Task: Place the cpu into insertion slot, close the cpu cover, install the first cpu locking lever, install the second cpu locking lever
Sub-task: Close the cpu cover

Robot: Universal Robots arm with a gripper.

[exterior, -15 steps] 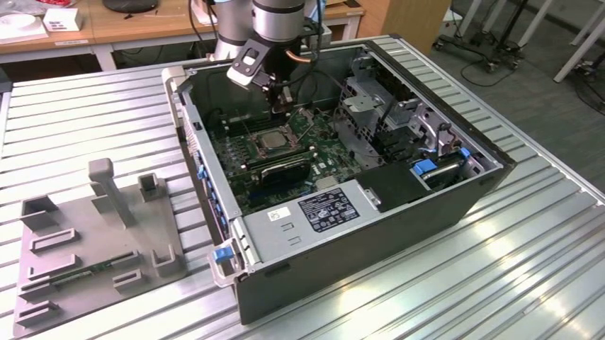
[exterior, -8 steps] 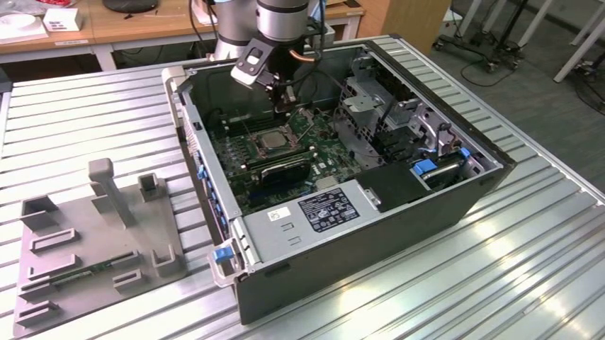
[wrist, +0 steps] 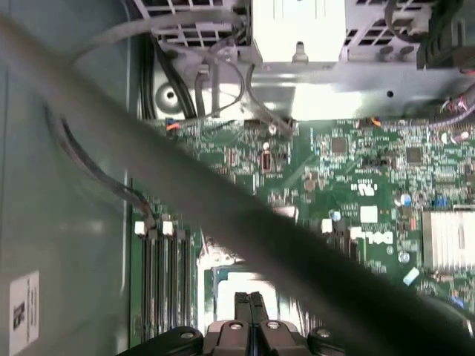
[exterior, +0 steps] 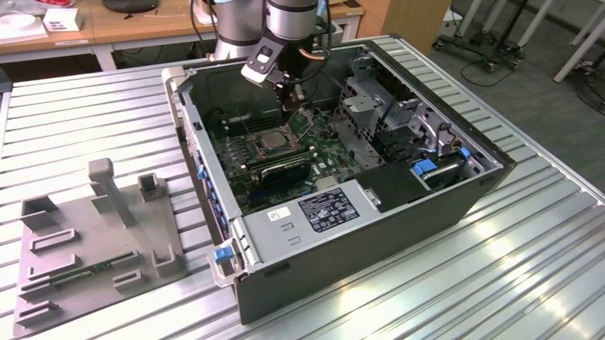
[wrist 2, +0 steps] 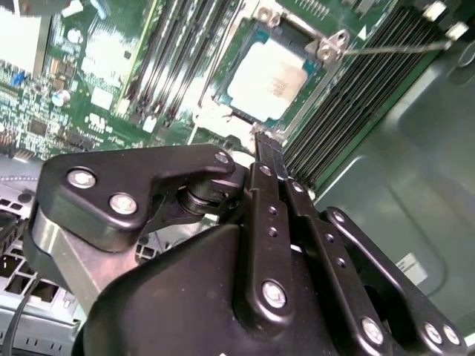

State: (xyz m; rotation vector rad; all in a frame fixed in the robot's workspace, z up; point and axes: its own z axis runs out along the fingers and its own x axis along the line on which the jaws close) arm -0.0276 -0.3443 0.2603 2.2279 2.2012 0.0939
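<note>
The cpu lies in the insertion slot, its silvery top showing; the cpu cover stands open beside it. A thin lever rod sticks out from one corner of the socket over the black memory slots. In the exterior view the slot sits mid-board inside the open computer case. My gripper hangs just above one edge of the socket, its black fingers pressed together with nothing between them. In the exterior view the gripper is a little behind the socket.
The case walls and a metal drive cage hem in the board. A blurred dark cable crosses the first wrist view. A grey fixture with slots stands on the ribbed metal table at the exterior view's left.
</note>
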